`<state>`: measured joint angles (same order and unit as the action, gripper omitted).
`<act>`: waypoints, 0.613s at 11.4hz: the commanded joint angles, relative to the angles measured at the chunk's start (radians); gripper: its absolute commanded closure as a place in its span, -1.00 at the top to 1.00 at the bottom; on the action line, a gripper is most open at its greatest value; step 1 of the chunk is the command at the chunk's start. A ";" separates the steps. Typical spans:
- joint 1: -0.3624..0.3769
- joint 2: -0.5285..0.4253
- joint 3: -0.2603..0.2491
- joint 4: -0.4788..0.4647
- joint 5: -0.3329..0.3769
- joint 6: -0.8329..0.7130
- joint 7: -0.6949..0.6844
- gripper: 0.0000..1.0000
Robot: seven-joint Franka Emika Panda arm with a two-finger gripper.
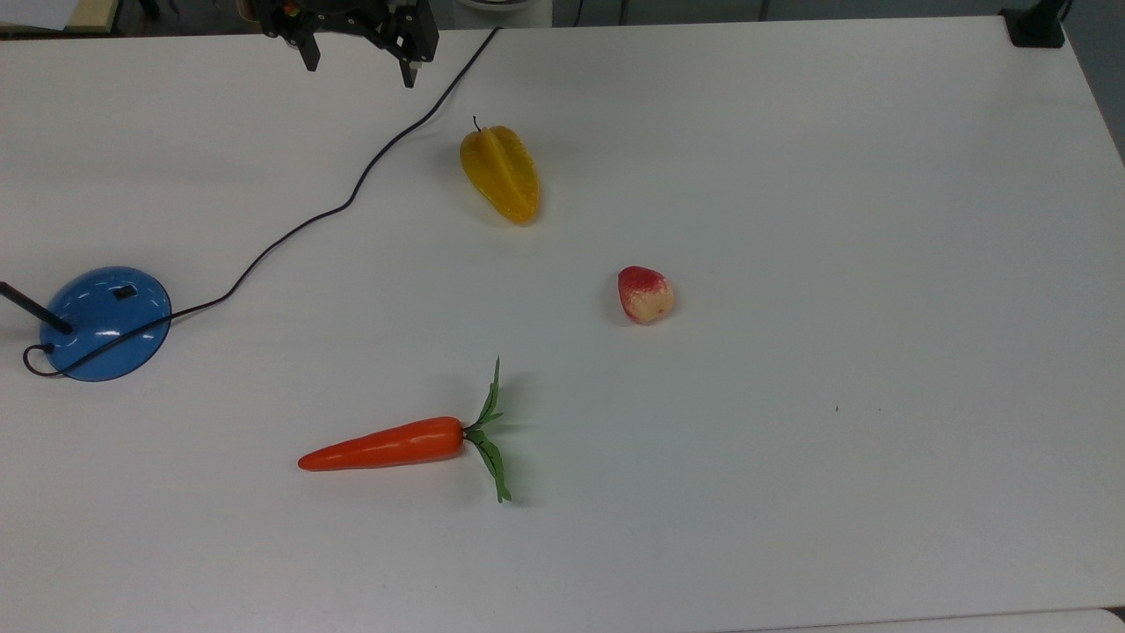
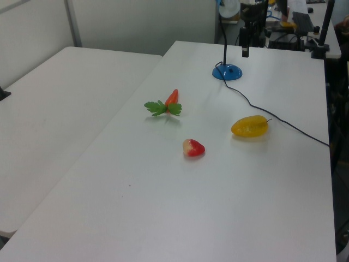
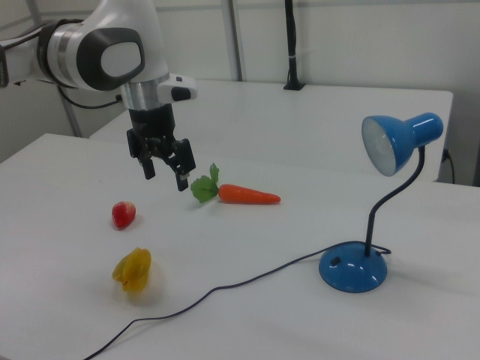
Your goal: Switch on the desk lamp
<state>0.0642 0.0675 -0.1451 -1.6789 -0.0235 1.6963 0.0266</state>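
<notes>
The desk lamp has a glossy blue dome base (image 1: 105,323) at the top view's left edge, with a small dark switch (image 1: 125,291) on top. Its black cord (image 1: 352,193) runs up toward the table's far edge. The right view shows the base (image 3: 352,268), a curved black stem and a blue shade (image 3: 394,140); the bulb looks unlit. My gripper (image 1: 359,72) hangs open and empty above the table near the far edge, well away from the base. In the right view the gripper (image 3: 165,180) hovers above the table, far to the left of the lamp.
A yellow starfruit (image 1: 501,173), a red and cream fruit (image 1: 645,294) and an orange carrot (image 1: 387,446) with green leaves lie on the white table (image 1: 791,483). A black clamp (image 1: 1037,26) sits at the far right corner. A second table (image 2: 54,109) adjoins.
</notes>
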 commanded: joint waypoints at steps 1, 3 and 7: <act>-0.007 -0.020 0.013 -0.018 -0.016 -0.032 -0.011 1.00; -0.007 -0.020 0.013 -0.018 -0.016 -0.058 -0.007 1.00; -0.011 -0.017 0.013 -0.012 -0.004 -0.055 -0.004 1.00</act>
<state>0.0642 0.0675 -0.1446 -1.6812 -0.0235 1.6484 0.0266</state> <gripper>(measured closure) 0.000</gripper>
